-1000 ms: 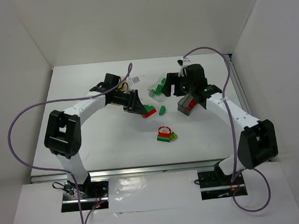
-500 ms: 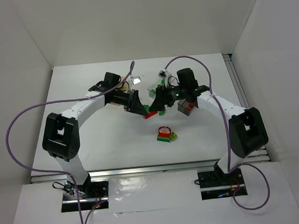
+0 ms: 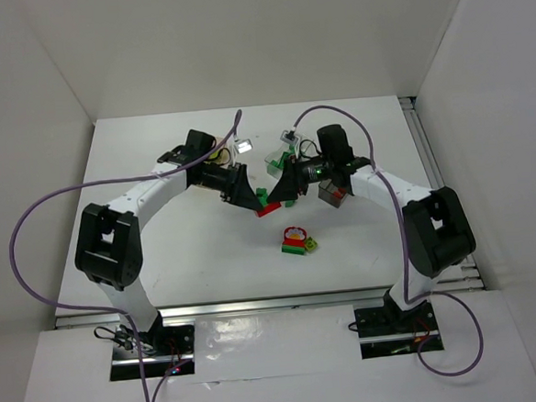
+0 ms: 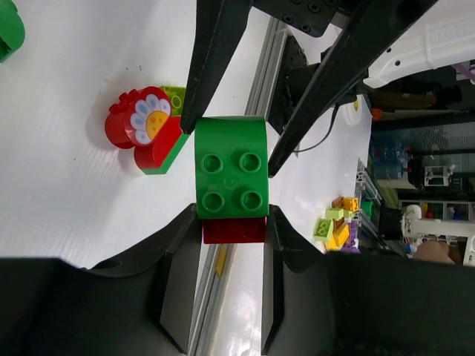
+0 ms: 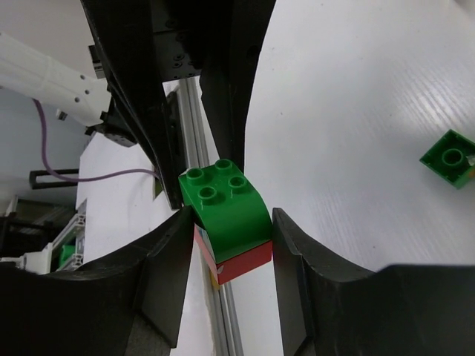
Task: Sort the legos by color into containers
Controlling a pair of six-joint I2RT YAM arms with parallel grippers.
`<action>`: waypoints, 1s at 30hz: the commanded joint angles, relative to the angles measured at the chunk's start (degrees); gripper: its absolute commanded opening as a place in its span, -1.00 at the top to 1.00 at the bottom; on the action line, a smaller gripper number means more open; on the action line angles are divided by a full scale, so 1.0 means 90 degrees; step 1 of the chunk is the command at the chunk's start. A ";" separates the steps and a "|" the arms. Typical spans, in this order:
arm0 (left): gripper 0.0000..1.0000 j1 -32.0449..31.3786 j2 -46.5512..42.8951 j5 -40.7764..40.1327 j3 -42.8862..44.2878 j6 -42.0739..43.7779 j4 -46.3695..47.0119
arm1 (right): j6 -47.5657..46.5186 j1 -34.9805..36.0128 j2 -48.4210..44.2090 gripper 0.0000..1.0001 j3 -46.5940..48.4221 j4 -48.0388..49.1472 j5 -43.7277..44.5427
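Because the 2 stuck legos (image 3: 267, 203) are light, hard and smooth, we hold them by flat sides, at the middle of the table (image 3: 208, 260). Our left gripper (image 4: 232, 219) pinches the red brick (image 4: 234, 231). The green brick (image 4: 231, 167) sits on it. Our right gripper (image 5: 232, 215) squeezes the green brick's sides.

- No word, brand or number can be read in any view, except the raised "I2RT" on the white arm.
- A small white tag (image 3: 243, 147) sits above the far middle of the tabletop (image 3: 161, 254). Anything printed on it is too small to make out.
- One red brick (image 4: 141, 130) lying on the tabletop bears a printed white-and-yellow flower, without lettering.
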 commanded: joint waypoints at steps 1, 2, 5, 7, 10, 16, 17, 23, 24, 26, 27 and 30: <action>1.00 -0.0060 -0.0281 0.0209 0.0325 0.0366 0.0079 | 0.0205 0.0087 0.0005 0.22 0.0028 0.0600 -0.0624; 1.00 -0.0060 -0.0281 0.0132 0.0325 0.0424 0.0079 | 0.0204 0.0087 0.0063 0.37 0.0028 0.0599 -0.0624; 1.00 -0.0060 -0.0340 0.0004 0.0383 0.0425 -0.0096 | 0.0437 0.0087 0.0005 0.56 -0.0109 0.0784 -0.0488; 1.00 -0.0060 -0.0271 -0.0064 0.0451 0.0483 -0.0185 | 0.0439 0.0087 -0.0093 0.68 -0.0177 0.0727 0.0019; 1.00 -0.0060 -0.0155 -0.0064 0.0452 0.0484 -0.0244 | 0.0818 0.0029 -0.0511 0.82 -0.0410 0.0823 0.0966; 1.00 -0.0060 -0.0028 -0.0201 0.0511 0.0367 -0.0244 | 0.1600 -0.0312 -0.1430 0.92 -0.0821 0.1205 0.2274; 1.00 -0.0060 0.0031 -0.0288 0.0511 0.0366 -0.0244 | 0.1678 -0.0313 -0.1585 0.92 -0.0889 0.1282 0.2412; 1.00 -0.0060 0.0100 -0.0289 0.0511 0.0298 -0.0186 | 0.2039 -0.0372 -0.1802 0.92 -0.1114 0.1623 0.2999; 1.00 -0.0060 0.0100 -0.0231 0.0511 0.0298 -0.0185 | 0.2204 -0.0372 -0.1869 0.92 -0.1115 0.1721 0.3067; 1.00 -0.0060 0.0100 -0.0230 0.0511 0.0298 -0.0185 | 0.2400 -0.0372 -0.1870 0.92 -0.1270 0.2082 0.3126; 1.00 -0.0060 0.0167 -0.0230 0.0511 0.0298 -0.0185 | 0.2459 -0.0372 -0.1928 0.92 -0.1271 0.2083 0.3194; 1.00 -0.0060 0.0168 -0.0366 0.0511 0.0162 -0.0126 | 0.2460 -0.0372 -0.1929 0.92 -0.1271 0.1909 0.3700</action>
